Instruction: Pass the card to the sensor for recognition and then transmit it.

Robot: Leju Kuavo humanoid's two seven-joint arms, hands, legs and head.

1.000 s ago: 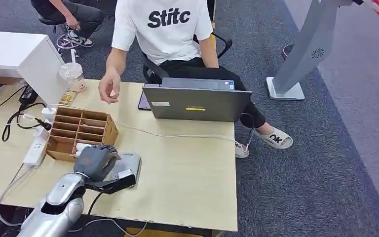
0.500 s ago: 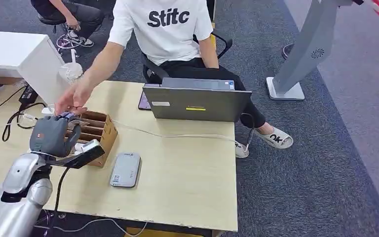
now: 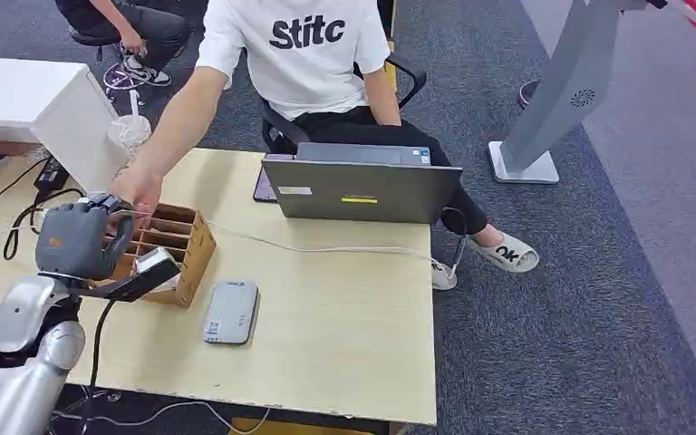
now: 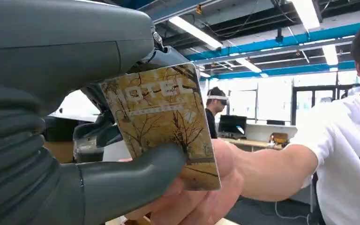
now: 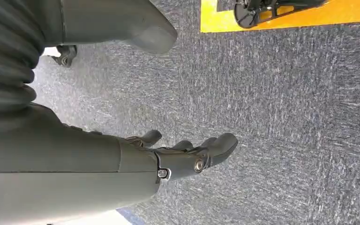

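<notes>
My left hand (image 3: 80,240) is raised over the left side of the table, beside the wooden card box (image 3: 174,246). In the left wrist view its thumb and fingers pinch a brown hotel card (image 4: 161,123) printed with bare trees. A person's hand (image 3: 136,192) reaches across from the far side and touches the card's far end (image 4: 201,187). The grey card sensor (image 3: 232,311) lies flat on the table, to the right of my left hand. My right hand (image 5: 187,157) hangs over the grey carpet with fingers apart and holds nothing.
A grey laptop (image 3: 360,189) stands at the table's far edge in front of the seated person (image 3: 304,54). A power strip (image 3: 62,272), cables and a plastic cup (image 3: 132,138) lie at the left. A white cable (image 3: 326,248) crosses the table (image 3: 344,335).
My left hand has lifted off the sensor and swung left and up with the card. The person's arm has reached out, and their hand now meets the card.
</notes>
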